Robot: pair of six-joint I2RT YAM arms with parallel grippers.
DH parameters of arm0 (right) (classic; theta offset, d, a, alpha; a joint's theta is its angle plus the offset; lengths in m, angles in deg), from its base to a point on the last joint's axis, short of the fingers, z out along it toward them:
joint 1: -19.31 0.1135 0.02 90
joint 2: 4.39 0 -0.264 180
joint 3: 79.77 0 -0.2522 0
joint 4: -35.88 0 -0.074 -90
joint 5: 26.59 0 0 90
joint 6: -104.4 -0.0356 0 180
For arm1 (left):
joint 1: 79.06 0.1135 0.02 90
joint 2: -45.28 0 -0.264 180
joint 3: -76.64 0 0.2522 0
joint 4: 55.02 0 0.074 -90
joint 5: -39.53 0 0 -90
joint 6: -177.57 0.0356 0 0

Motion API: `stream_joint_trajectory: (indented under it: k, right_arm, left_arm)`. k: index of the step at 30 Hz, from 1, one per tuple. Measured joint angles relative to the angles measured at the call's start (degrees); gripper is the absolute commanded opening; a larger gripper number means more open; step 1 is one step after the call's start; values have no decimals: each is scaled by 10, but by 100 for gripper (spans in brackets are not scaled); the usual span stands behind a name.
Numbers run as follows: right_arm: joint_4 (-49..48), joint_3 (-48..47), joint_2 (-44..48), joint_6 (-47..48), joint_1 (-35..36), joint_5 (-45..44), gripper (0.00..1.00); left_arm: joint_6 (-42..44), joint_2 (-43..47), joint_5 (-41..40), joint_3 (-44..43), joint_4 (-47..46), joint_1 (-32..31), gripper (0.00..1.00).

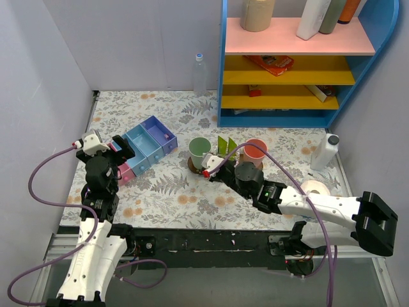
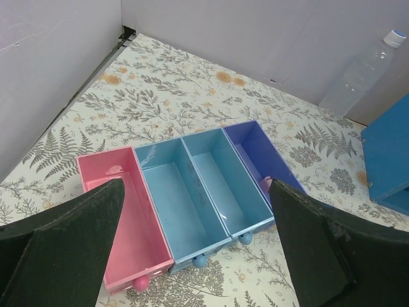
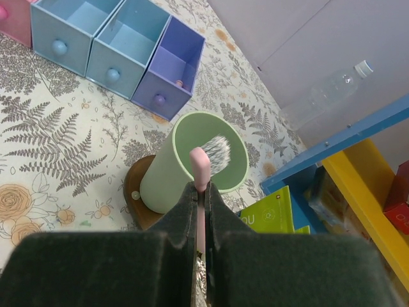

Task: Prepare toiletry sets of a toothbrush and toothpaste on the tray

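Note:
My right gripper is shut on a pink toothbrush. Its grey-white bristle head is over the mouth of the green cup. The green cup stands on the dark-brown wooden tray, which also shows in the top view with the pink cup at its other end. Lime-green flat packets stand between the cups and show in the right wrist view. My left gripper is open and empty above the pink-blue-purple organiser.
The organiser lies left of the tray with its drawers open. A clear bottle stands at the back wall. The blue shelf unit is at the back right. A white bottle and a tape roll are at the right.

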Motion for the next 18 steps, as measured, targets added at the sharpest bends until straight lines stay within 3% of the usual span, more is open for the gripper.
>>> stream_joint_trajectory:
  k: [18]
  right_arm:
    - [-79,53,-27,29,0,-7,1]
  left_arm:
    - [3,-10,7,2,0,0,98]
